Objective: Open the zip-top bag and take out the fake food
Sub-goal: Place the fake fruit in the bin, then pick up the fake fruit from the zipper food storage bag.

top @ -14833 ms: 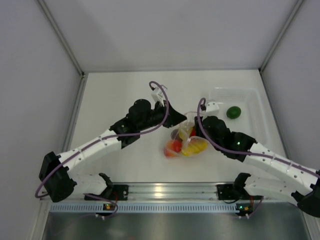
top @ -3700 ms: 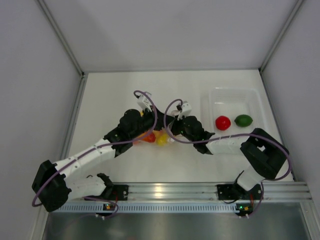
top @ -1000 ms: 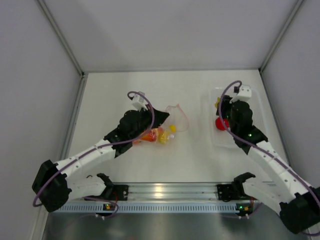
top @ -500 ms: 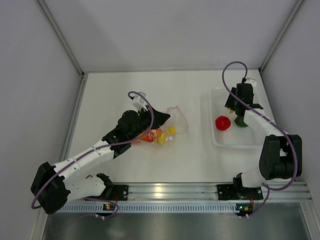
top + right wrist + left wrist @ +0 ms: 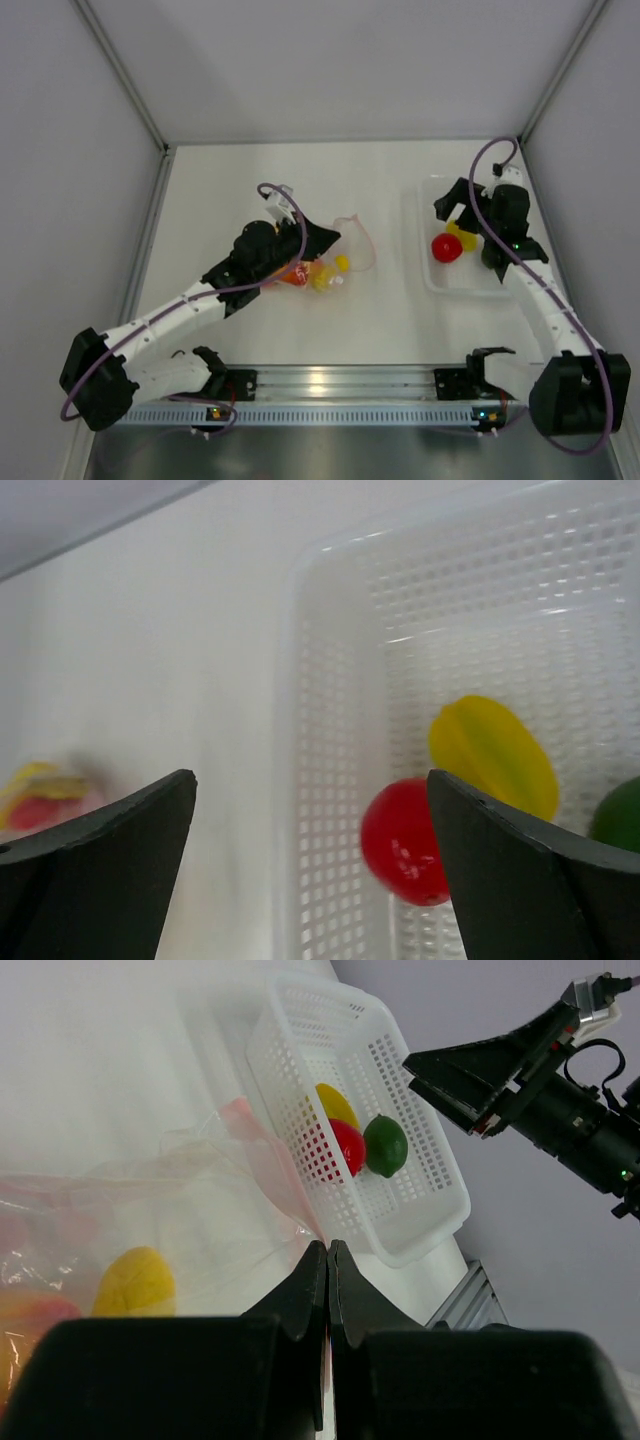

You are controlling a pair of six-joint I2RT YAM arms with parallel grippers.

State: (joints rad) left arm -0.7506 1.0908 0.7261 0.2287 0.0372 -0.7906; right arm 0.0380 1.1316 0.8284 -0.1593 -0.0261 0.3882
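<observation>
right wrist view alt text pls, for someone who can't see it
A white mesh basket holds a red fruit, a yellow piece and a green lime, framed by the open right gripper. Blurred red and yellow food lies far left.

On the table (image 5: 250, 180), the bag (image 5: 352, 238) lies left of centre with food (image 5: 320, 272) inside, the left tool (image 5: 328, 237) at its edge. The tray (image 5: 470, 287) sits right of centre holding three pieces (image 5: 446, 247), the right tool (image 5: 310, 780) above it.
</observation>
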